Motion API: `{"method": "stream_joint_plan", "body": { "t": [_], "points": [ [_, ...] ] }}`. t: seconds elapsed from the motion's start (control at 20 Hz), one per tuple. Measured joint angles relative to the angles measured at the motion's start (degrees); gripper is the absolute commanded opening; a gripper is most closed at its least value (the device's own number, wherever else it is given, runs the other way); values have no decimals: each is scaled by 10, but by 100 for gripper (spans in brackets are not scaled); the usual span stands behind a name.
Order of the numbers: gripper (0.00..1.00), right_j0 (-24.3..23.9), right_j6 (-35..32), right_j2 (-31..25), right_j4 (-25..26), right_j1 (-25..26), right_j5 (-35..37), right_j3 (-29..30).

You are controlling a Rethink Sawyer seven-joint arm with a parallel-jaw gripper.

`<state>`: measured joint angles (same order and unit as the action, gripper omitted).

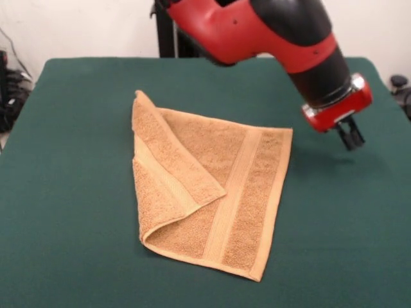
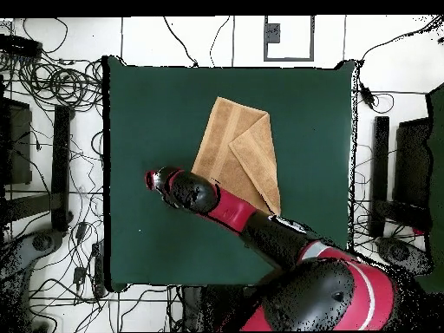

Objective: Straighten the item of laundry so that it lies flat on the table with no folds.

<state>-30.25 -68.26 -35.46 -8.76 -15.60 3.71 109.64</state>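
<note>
The golden-tan towel (image 1: 212, 192) lies on the dark green table (image 1: 70, 192) with its left part folded over in a triangular flap; a paler band runs down its right side. It also shows in the overhead view (image 2: 238, 152) with the flap on its right. My gripper (image 1: 351, 136) hangs above the table to the right of the towel, apart from it and holding nothing. Its two dark fingers stand close together. In the overhead view the gripper (image 2: 154, 179) is left of the towel.
The red and black arm (image 1: 270, 32) reaches in from the top across the table's far side. Cables and stands (image 2: 52, 130) lie on the floor around the table.
</note>
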Motion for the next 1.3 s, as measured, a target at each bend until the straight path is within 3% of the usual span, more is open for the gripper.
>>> {"method": "stream_joint_plan", "body": {
  "t": [0.1,0.2,0.35,0.45,0.8,1.0,1.3],
  "points": [
    [0,0,-5,6,0,-14,2,11],
    [0,0,-8,40,4,-65,19,38],
    [0,-2,-8,70,10,-103,43,47],
    [0,-5,-8,120,25,-154,95,48],
    [0,-14,-8,225,103,-243,227,19],
    [0,-44,-8,248,163,-262,269,-20],
    [0,-118,-7,247,242,-248,280,-96]
  ]
}}
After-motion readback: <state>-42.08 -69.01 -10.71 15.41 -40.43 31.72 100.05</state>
